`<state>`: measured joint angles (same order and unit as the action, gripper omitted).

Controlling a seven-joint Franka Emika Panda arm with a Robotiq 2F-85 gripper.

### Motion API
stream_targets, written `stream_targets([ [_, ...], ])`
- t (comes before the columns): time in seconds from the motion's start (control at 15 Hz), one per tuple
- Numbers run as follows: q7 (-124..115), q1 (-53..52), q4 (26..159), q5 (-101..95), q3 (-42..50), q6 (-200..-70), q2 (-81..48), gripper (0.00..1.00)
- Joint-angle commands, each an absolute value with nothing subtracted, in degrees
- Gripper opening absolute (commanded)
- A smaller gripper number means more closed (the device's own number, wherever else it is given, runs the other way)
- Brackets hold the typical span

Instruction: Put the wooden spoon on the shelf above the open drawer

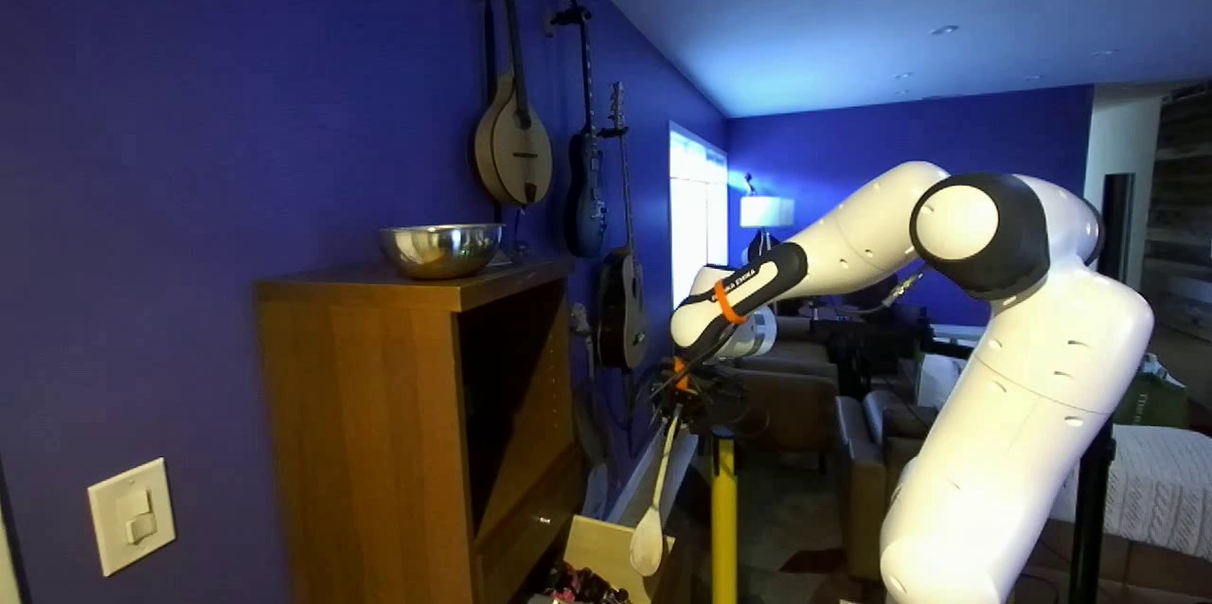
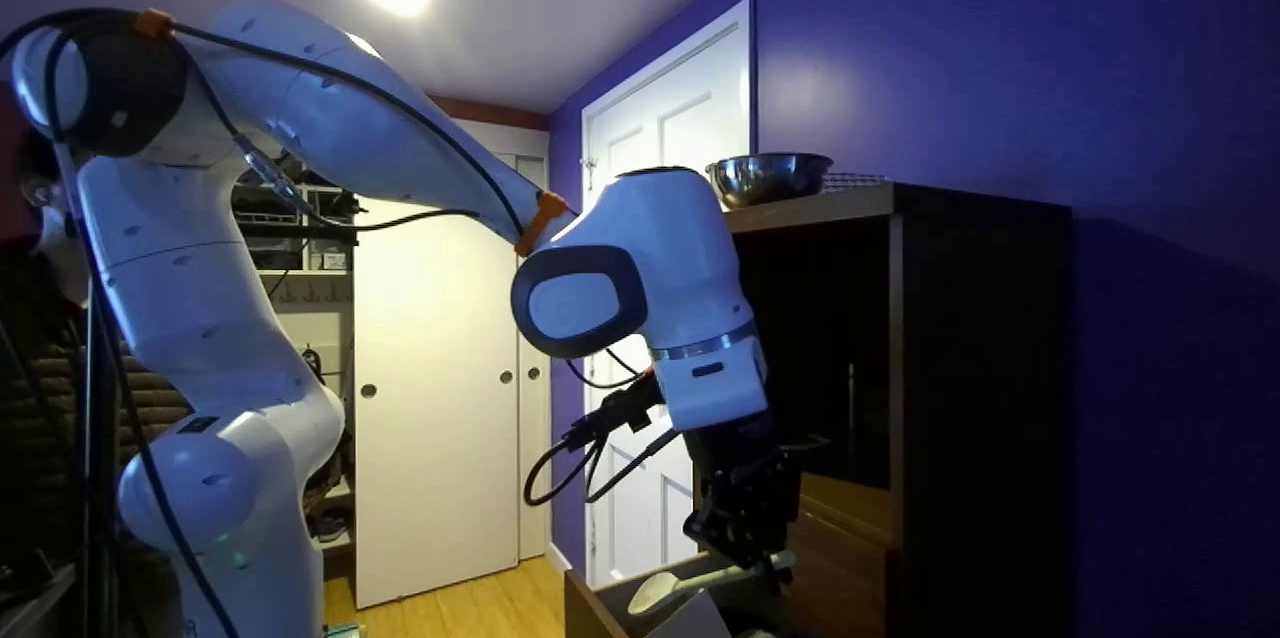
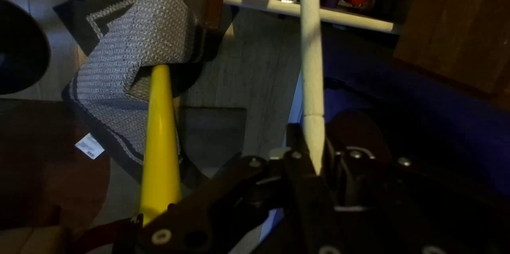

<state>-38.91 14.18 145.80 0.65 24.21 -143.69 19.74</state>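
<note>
The pale wooden spoon (image 1: 648, 542) hangs bowl-down from my gripper (image 1: 676, 407) in an exterior view, in front of the cabinet's open side. In an exterior view the spoon (image 2: 656, 593) slants over the drawer (image 2: 592, 608), its handle end in my gripper (image 2: 778, 566). In the wrist view my gripper (image 3: 314, 148) is shut on the handle end of the spoon (image 3: 312, 55); the bowl is out of that view. The shelf (image 2: 850, 500) lies in the dark recess, above the drawer and beside my gripper. The open drawer (image 1: 598, 542) is pale inside and holds dark and red items.
The brown cabinet (image 1: 369, 434) has a thick top board carrying a metal bowl (image 1: 440, 251) and a wire rack (image 2: 853, 181). A yellow post (image 1: 724, 519) stands close to my gripper. String instruments, including a mandolin (image 1: 514, 150), hang on the blue wall behind the cabinet.
</note>
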Motion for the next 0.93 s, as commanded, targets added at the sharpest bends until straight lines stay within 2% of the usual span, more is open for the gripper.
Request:
stream_targets([
  [0.0,-40.11,18.10,144.92,4.33,19.32,-142.45,18.52,0.03],
  [0.27,-50.95,20.35,138.44,7.79,16.29,-133.66,14.24,0.03],
  [0.8,-57.90,20.51,130.58,17.75,19.41,-121.33,10.31,0.03],
  [0.87,-59.00,21.07,132.11,13.10,18.30,-122.96,10.60,0.14],
])
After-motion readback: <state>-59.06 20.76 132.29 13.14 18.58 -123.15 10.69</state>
